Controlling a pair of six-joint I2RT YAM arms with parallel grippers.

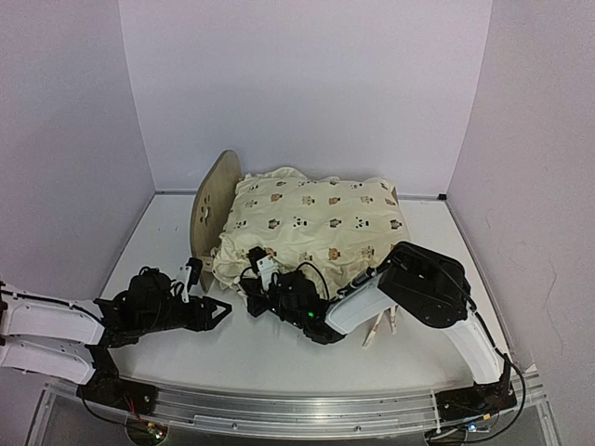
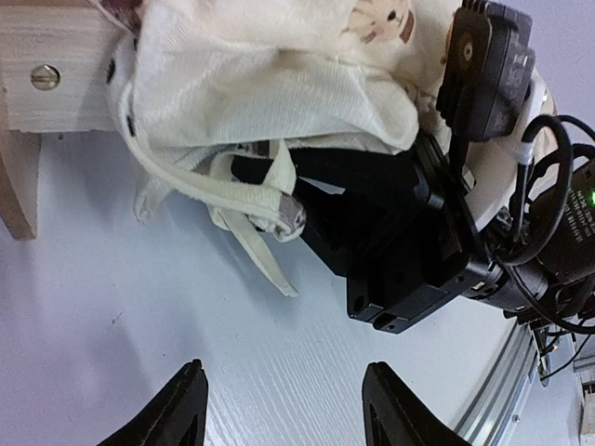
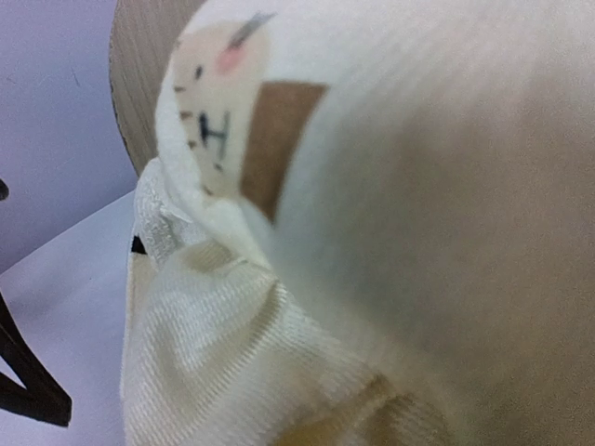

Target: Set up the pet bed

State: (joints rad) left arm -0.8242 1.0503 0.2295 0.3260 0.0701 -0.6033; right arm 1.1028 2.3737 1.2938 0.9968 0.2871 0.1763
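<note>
Top view: bright, even, diffuse light from overhead, no glare. Only soft, faint shadows on the table [image 1: 279, 358] under both arms. Walls bow slightly toward the frame edges, wide-angle lens. Left wrist: table grain and cushion [image 2: 279, 84] weave are sharp; left gripper [image 2: 284, 413] fingertips [image 2: 177, 418] are near-black silhouettes at the bottom edge; right arm [image 2: 400, 242] housing is crushed to black, and a green LED blooms at the right edge. Right wrist: cushion too close, mostly defocused, only the lower-left weave is crisp.
</note>
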